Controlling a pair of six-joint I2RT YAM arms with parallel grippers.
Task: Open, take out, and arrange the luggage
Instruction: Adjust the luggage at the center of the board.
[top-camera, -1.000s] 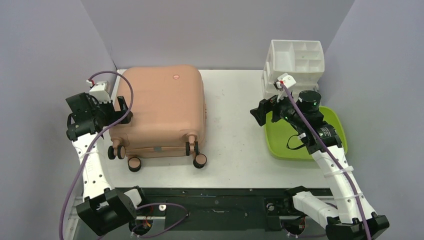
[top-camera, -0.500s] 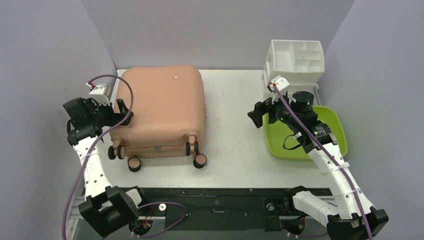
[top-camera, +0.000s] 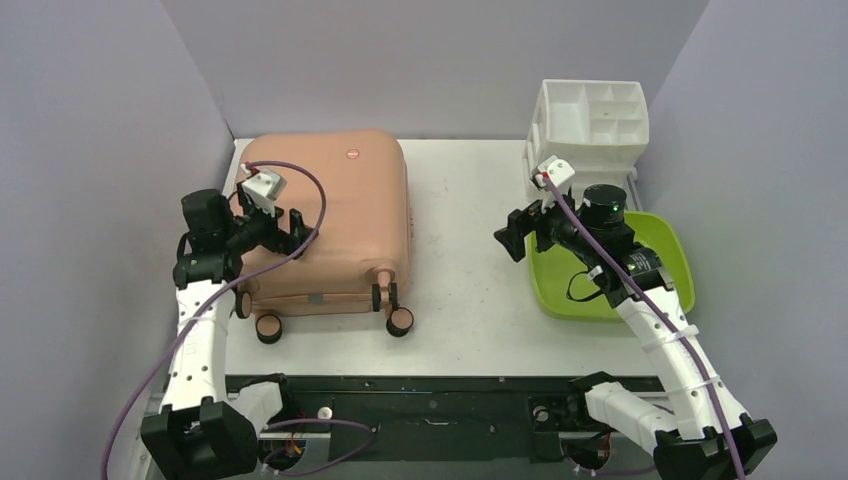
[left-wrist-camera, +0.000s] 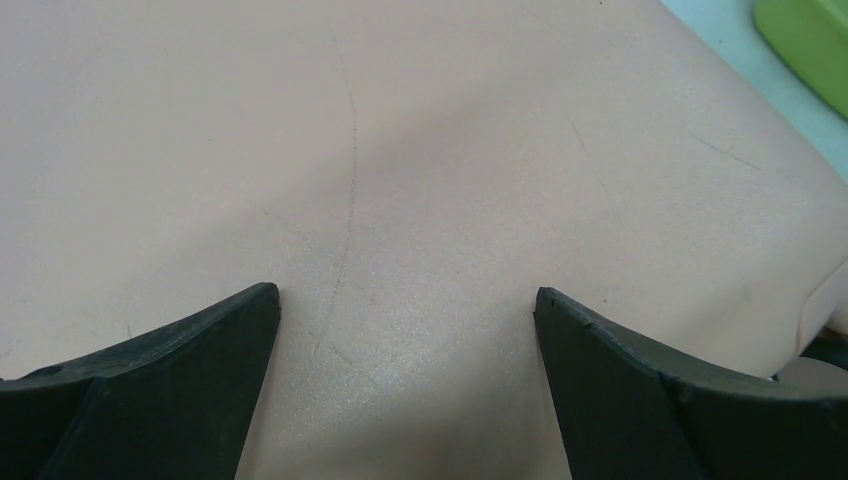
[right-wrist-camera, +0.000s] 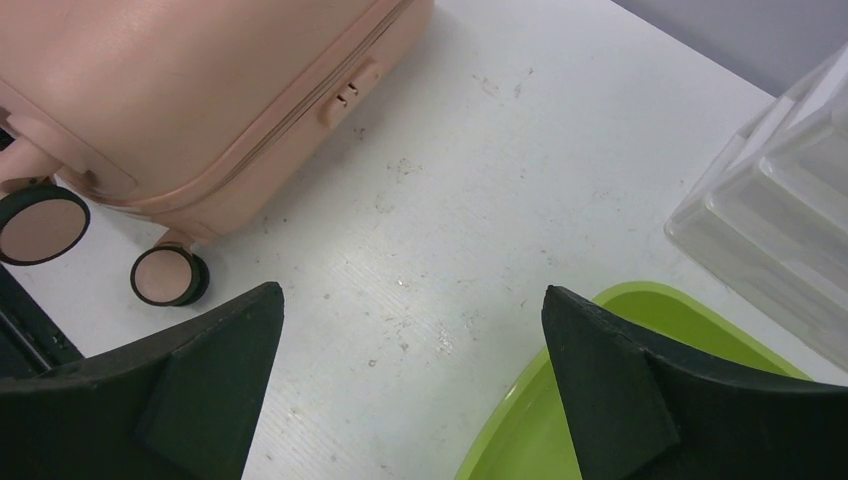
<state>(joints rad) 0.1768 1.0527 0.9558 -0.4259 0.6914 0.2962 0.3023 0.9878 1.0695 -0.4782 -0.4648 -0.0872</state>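
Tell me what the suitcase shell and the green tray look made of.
Suitcase: likely hard plastic, matte and fine-grained; faint scratches and a soft sheen show close up. Tray: seemingly smooth, glossy plastic; even lime colour, rounded moulded rim.

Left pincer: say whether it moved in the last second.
Yes. The left pincer swung right, from beside the left edge of the suitcase to above its shell.

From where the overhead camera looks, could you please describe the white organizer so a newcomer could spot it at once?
Start at the white table and go to its far right corner. There, just behind the lime-green tray, stands the white organizer, the only boxy thing with open compartments on top.
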